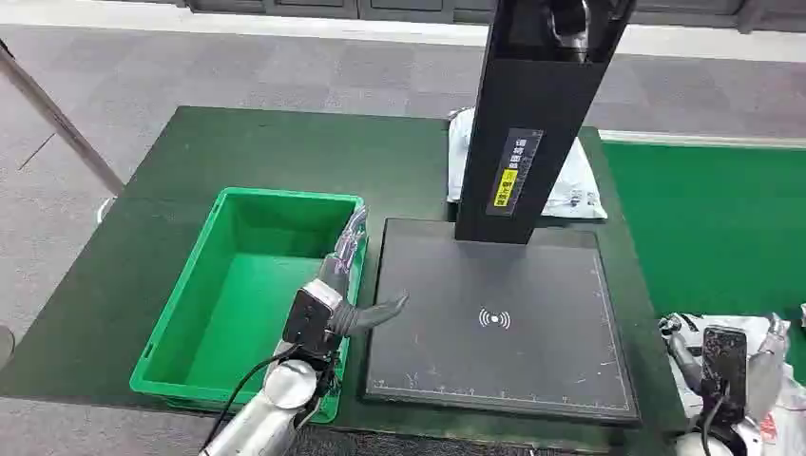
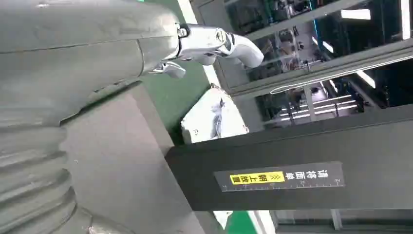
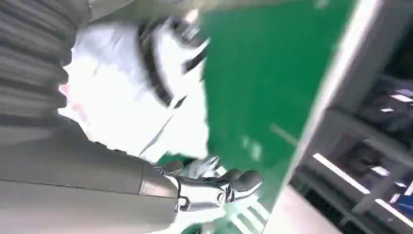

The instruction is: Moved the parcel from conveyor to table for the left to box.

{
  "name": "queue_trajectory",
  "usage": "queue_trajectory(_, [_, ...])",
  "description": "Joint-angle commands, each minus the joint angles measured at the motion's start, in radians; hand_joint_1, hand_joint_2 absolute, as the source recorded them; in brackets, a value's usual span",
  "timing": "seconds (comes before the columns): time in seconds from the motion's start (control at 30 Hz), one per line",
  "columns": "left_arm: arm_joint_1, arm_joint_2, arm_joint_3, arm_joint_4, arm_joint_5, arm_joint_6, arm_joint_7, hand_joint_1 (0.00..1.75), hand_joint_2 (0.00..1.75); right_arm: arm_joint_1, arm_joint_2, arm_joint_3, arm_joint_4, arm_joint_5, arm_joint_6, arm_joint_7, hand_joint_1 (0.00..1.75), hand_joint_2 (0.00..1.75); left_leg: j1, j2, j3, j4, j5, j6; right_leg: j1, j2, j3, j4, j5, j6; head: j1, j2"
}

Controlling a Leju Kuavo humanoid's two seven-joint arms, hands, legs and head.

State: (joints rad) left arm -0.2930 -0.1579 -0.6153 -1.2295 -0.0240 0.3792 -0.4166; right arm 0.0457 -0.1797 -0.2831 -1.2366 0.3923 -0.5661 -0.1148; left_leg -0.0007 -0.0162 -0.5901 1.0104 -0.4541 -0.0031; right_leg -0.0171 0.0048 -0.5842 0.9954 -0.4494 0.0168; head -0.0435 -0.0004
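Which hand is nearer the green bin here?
Left. The left hand hangs over the right rim of the green bin. The right hand is far across the black scanner base, on the white parcel at the conveyor.

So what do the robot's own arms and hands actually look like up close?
The left arm is a silver metal tube with a rounded joint and a black cable running along it. A black box sits at the wrist. The left hand has a thick grey thumb and shiny silver fingers, behind a grey ribbed cover. The right hand looks alike, with chrome fingers.
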Motion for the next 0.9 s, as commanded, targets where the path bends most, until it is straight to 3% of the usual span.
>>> queue_trajectory(0.03, [0.034, 0.046, -0.02, 0.039, 0.003, -0.005, -0.001, 0.0, 1.75, -0.053, -0.018, -0.18, 0.227, 0.048, 0.02, 0.022, 0.0, 1.75, 0.0, 0.001, 0.004, -0.003, 0.0, 0.0, 0.0, 0.0, 0.004, -0.003, 0.0, -0.001, 0.0, 0.0])
queue_trajectory(0.53, [0.034, 0.055, -0.016, 0.01, 0.01, 0.005, 0.008, 0.0, 1.75, -0.181, -0.116, -0.219, 0.547, 0.268, 0.137, 0.2, 0.0, 1.75, 0.0, 0.003, 0.005, -0.002, 0.0, -0.001, 0.0, 0.002, 0.004, -0.002, 0.0, -0.001, 0.0, 0.0])
queue_trajectory(0.6, [0.031, 0.055, -0.015, 0.009, 0.009, 0.002, 0.012, 0.0, 1.75, -0.202, -0.154, -0.199, 0.612, 0.301, 0.199, 0.243, 0.0, 1.75, 0.0, 0.003, 0.005, -0.002, 0.0, -0.001, 0.0, 0.002, 0.004, -0.002, 0.0, -0.001, 0.0, 0.0])
queue_trajectory(0.63, [0.038, 0.051, -0.009, 0.002, 0.004, -0.004, 0.017, 0.0, 1.75, -0.208, -0.183, -0.168, 0.66, 0.353, 0.312, 0.323, 0.0, 1.75, 0.0, 0.004, 0.006, -0.004, 0.0, -0.001, 0.001, 0.002, 0.005, -0.004, 0.001, -0.001, 0.0, 0.0])
queue_trajectory(0.73, [0.049, 0.048, -0.006, -0.01, -0.013, -0.017, 0.028, 0.0, 1.75, -0.167, -0.202, -0.185, 0.643, 0.376, 0.456, 0.358, 0.0, 1.75, 0.0, 0.003, 0.006, -0.003, 0.0, -0.001, 0.001, 0.001, 0.005, -0.003, 0.0, -0.001, 0.0, 0.0])
queue_trajectory(0.77, [0.053, 0.049, -0.003, -0.011, -0.02, -0.025, 0.03, 0.0, 1.75, -0.137, -0.215, -0.193, 0.63, 0.372, 0.583, 0.342, 1.75, 1.75, 0.0, 0.001, 0.005, -0.002, 0.0, 0.0, 0.0, 0.0, 0.005, -0.002, -0.001, 0.0, 0.0, 0.0])
queue_trajectory(0.9, [0.091, 0.041, 0.028, -0.048, -0.059, -0.04, 0.039, 0.0, 1.75, -0.078, -0.193, -0.242, 0.519, 0.41, 0.724, 0.311, 1.75, 1.75, 0.001, 0.0, 0.007, -0.002, -0.001, -0.001, 0.001, -0.002, 0.007, -0.003, -0.001, -0.001, 0.0, 0.0])
